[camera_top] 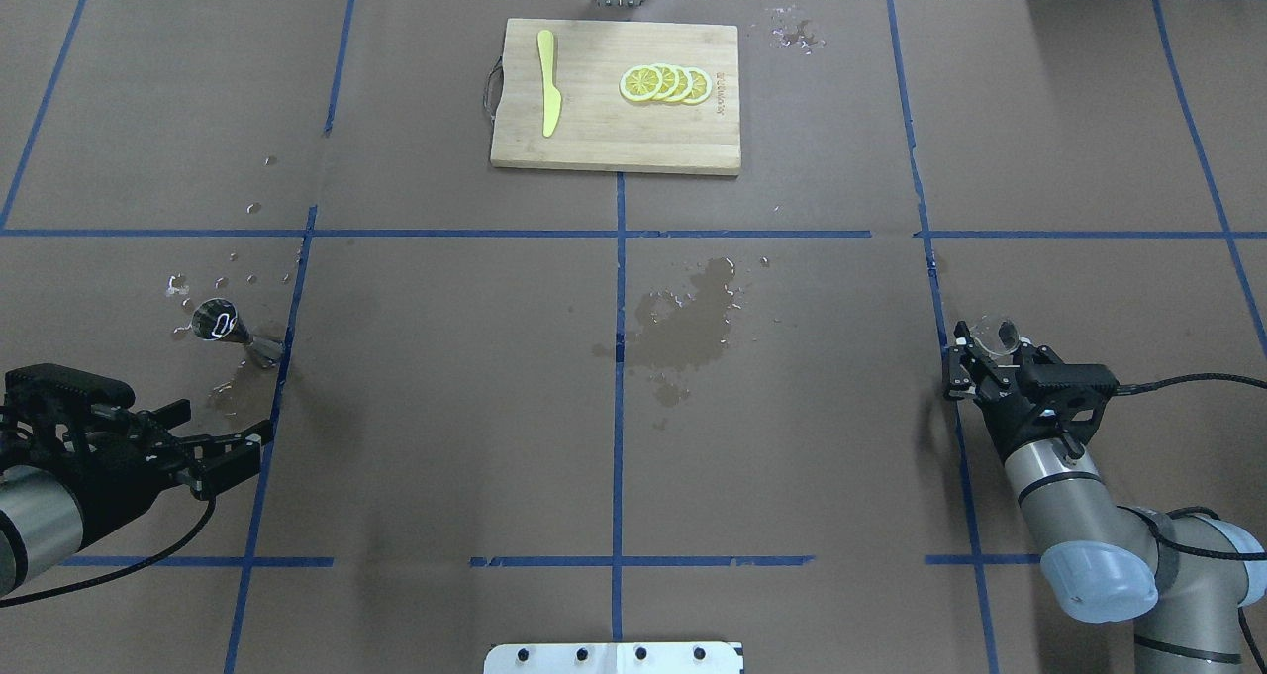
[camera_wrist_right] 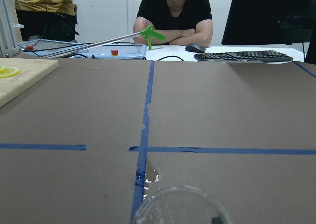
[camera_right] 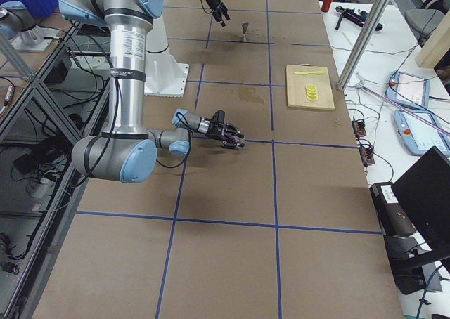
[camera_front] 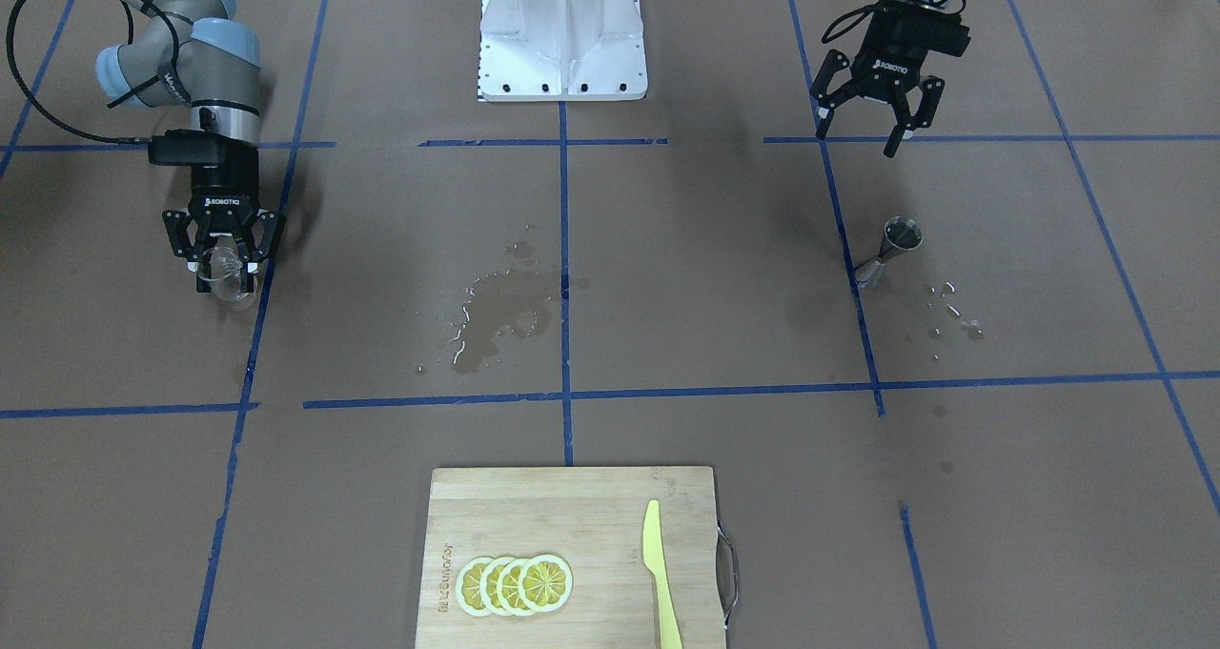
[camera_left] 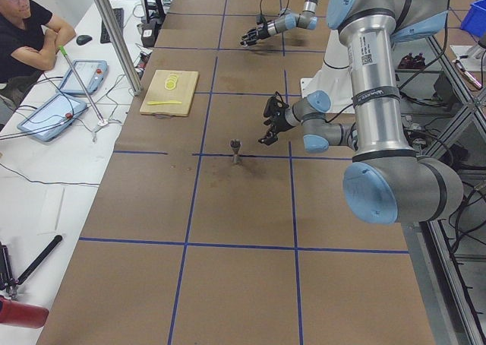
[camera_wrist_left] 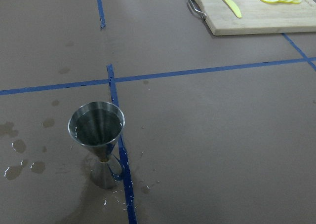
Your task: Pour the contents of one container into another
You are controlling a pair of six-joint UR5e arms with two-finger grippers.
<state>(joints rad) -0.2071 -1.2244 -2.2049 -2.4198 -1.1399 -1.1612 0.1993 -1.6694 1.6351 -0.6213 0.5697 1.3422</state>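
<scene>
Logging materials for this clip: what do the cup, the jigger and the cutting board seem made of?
The cup: transparent, likely glass, though clear plastic is possible; the table shows through it.
The jigger: silvery metal, probably polished steel; its bowl mirrors the surroundings.
The cutting board: pale wood, perhaps bamboo; striped grain shows.

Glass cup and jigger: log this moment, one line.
right jaws opening around glass cup | left jaws open, empty | jigger upright, droplets beside

My left wrist camera looks down, close on the jigger (camera_wrist_left: 97,135) just ahead of my left gripper (camera_front: 858,142). Overhead and front cameras face each other, both showing the cutting board (camera_top: 614,140).
</scene>
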